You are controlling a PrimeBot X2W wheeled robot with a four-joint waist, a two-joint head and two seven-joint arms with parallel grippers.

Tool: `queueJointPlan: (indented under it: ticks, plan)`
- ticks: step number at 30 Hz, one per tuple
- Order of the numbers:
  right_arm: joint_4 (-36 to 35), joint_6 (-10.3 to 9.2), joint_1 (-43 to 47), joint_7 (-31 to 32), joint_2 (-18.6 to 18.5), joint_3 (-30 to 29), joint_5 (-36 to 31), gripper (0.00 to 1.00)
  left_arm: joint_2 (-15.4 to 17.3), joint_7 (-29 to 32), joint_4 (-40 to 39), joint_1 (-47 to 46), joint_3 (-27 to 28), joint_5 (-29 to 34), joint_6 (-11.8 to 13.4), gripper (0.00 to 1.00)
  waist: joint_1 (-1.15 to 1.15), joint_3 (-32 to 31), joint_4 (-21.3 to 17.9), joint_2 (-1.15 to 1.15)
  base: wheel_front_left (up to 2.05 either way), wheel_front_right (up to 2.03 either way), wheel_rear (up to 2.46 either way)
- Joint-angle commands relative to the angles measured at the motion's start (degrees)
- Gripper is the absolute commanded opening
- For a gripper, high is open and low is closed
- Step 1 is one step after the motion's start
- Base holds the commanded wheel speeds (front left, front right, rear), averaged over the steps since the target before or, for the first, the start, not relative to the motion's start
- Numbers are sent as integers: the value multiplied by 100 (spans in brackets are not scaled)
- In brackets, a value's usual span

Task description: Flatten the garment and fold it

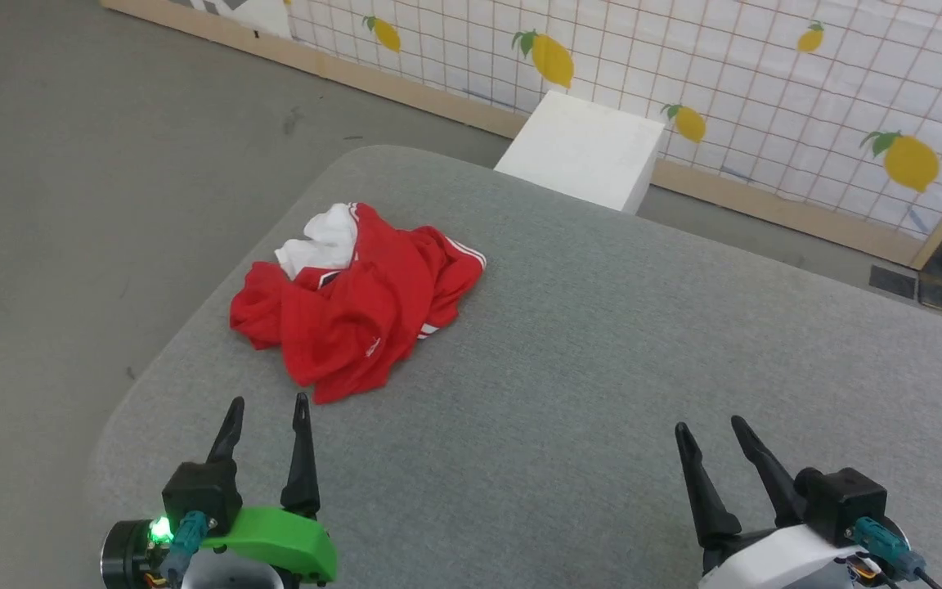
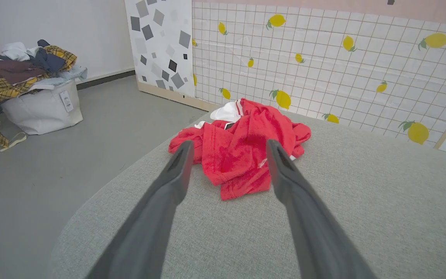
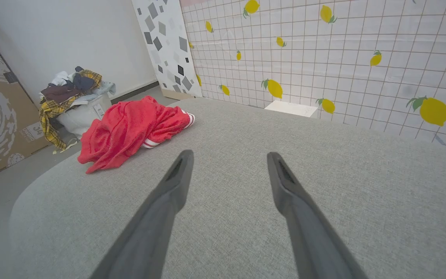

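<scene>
Item under inspection: a red thin-fabric jersey (image 1: 361,303) with white panels and red-white striped trim. It lies crumpled in a heap on the grey fabric-covered table (image 1: 602,368), neither flattened nor folded.

Left gripper (image 1: 268,399): the two dark fingers are spread apart and hold nothing. The jersey sits directly ahead of it, just beyond the fingertips and not touching them. In the left wrist view the red cloth shows between the two fingers. The white part of the jersey is on the far side of the heap from this gripper.

Right gripper (image 1: 709,424): the fingers are spread and empty, with bare table ahead. The jersey lies forward and off to its left, well apart from it, with the striped trim on the side facing it.

Surroundings: beyond the table from both grippers stand a white rectangular block (image 1: 581,147) and a white gridded wall panel printed with lemons (image 1: 765,74). Off to the left of the left gripper, a white fabric bin piled with mixed clothes (image 2: 41,108) stands on the floor.
</scene>
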Motion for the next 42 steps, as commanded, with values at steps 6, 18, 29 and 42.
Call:
queueJointPlan:
  ticks: [6, 18, 29, 42]
  plan:
    - [33, -8, 112, -88, -4, 48, 141, 100, 5, -118, 70, 109, -15, -137, 25, 100, 0, -19, 170, 0, 0, 0, 0]
    - [75, -9, 178, -171, -5, 107, 245, 100, 2, -259, 138, 152, -61, -213, 34, 100, 0, -37, 468, 0, 0, 0, 0]
    - [84, -10, 202, -183, -5, 119, 267, 100, -1, -339, 181, 150, -94, -240, 34, 100, 0, -10, 645, 0, 0, 0, 0]
    - [-77, -10, 129, -43, -5, 45, 129, 100, 161, -324, 381, -229, -162, -237, -185, 100, 0, 141, 486, 0, 0, 0, 0]
